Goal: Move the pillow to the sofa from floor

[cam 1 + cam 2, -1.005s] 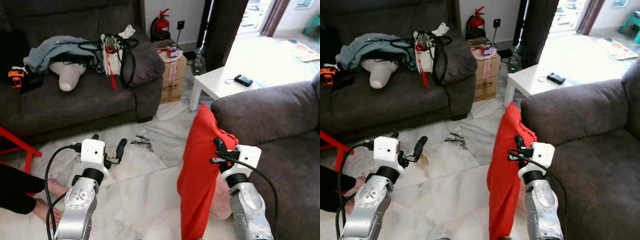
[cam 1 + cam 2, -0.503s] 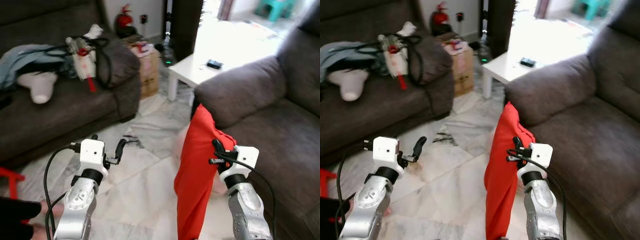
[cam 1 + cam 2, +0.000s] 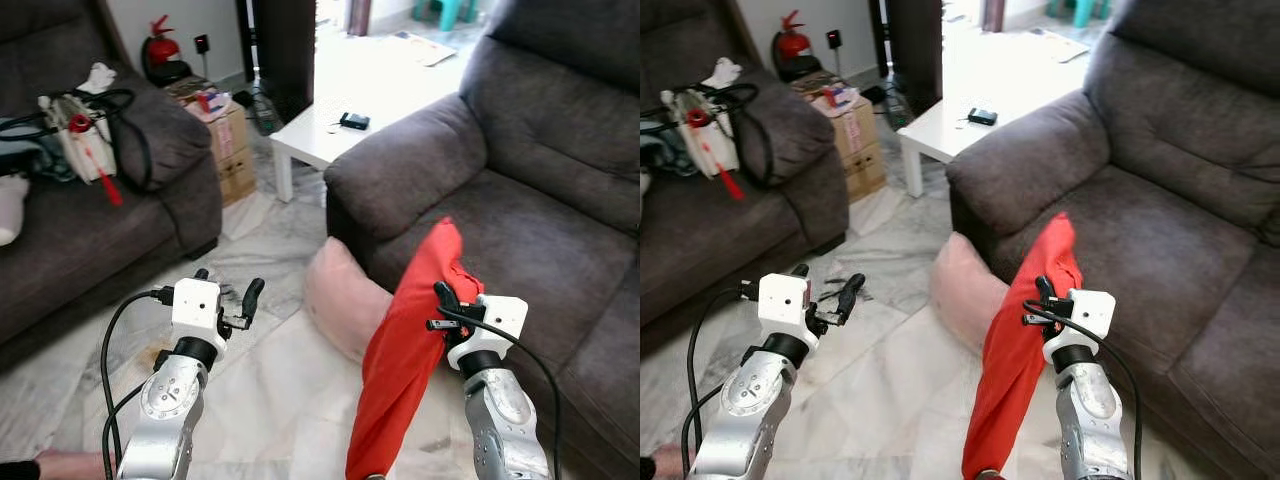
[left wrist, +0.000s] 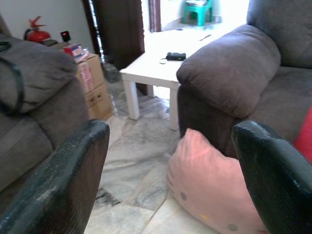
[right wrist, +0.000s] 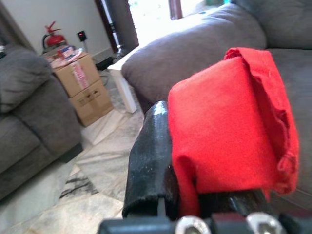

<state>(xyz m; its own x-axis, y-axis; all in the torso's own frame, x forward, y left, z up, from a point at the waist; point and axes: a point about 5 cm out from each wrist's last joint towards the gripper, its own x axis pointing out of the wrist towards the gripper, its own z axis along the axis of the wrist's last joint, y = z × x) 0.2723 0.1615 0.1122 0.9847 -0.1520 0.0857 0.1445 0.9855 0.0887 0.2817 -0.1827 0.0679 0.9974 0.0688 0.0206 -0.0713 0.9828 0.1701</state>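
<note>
Change since the earlier frames: the head camera has been swung toward the robot's right, so the grey sofa (image 3: 520, 200) now lies ahead of the jaws and the dark sofa with the bags (image 3: 90, 130) has slid off to the left. A pink pillow (image 3: 345, 300), previously hidden, is now exposed on the floor (image 3: 270, 370).

Item 1, red pillow (image 3: 410, 350): clenched in the right gripper (image 3: 447, 308), its upper corner pinched between the two black fingers (image 5: 148, 161). It hangs limp below the jaws, its lower end near the floor and its upper end level with the sofa's seat edge.

Item 2, pink pillow: resting on the floor against the sofa's front, ahead of the left jaws and beside the hanging red one. Not held.

Item 3, left gripper (image 3: 235, 300): jaws spread and empty, raised at mid height with the forearm angled forward, pointed toward the pink pillow and the white surface (image 3: 320, 135) beyond.

Item 4, right arm: forearm nearly level, wrist held just short of the sofa seat.

Step in hand, as judged: carrying, nearly at the sofa. The next move calls for the right arm to be extended over the seat cushion, the pillow lifted clear of the edge, then the jaws released.
</note>
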